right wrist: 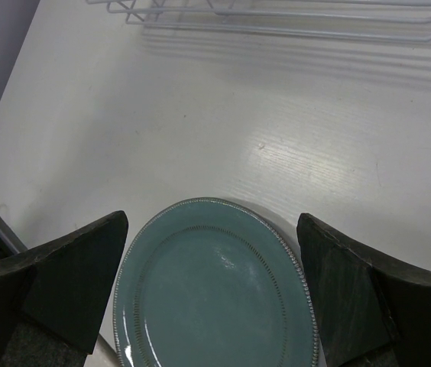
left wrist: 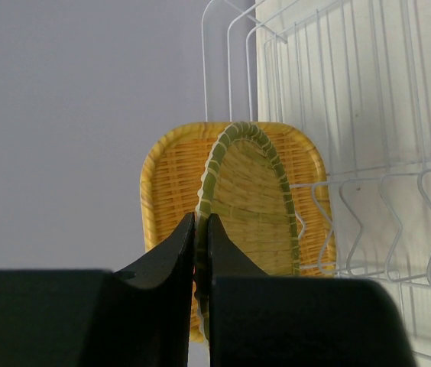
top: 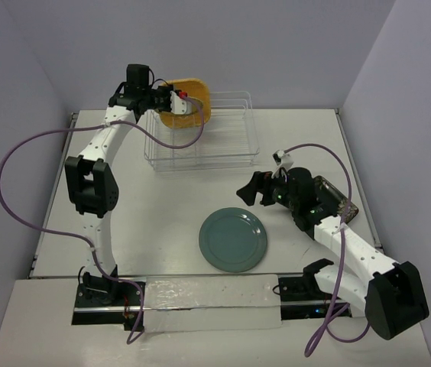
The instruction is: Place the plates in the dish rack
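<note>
Pinching green-rimmed plate (left wrist: pixel 250 191), visible from overhead, left pincer (left wrist: pixel 200 223); right pincer (right wrist: pixel 212 223) spread near teal plate (right wrist: pixel 215 306).

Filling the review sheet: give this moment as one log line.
left gripper: shut on green-rimmed plate, edge-up at dish rack | right gripper: open, facing teal plate | yellow plate: upright behind it

The left arm (top: pixel 107 141) and right arm (top: pixel 353 248) wear white shells between chunky black joint housings. A purple cable (top: pixel 5 191) runs along each, from base to wrist. The left claw (top: pixel 187 101) bears a red mark and white fittings; the right claw (top: pixel 252 189) is black, its fingers (right wrist: pixel 70 283) broad matte wedges.
</note>
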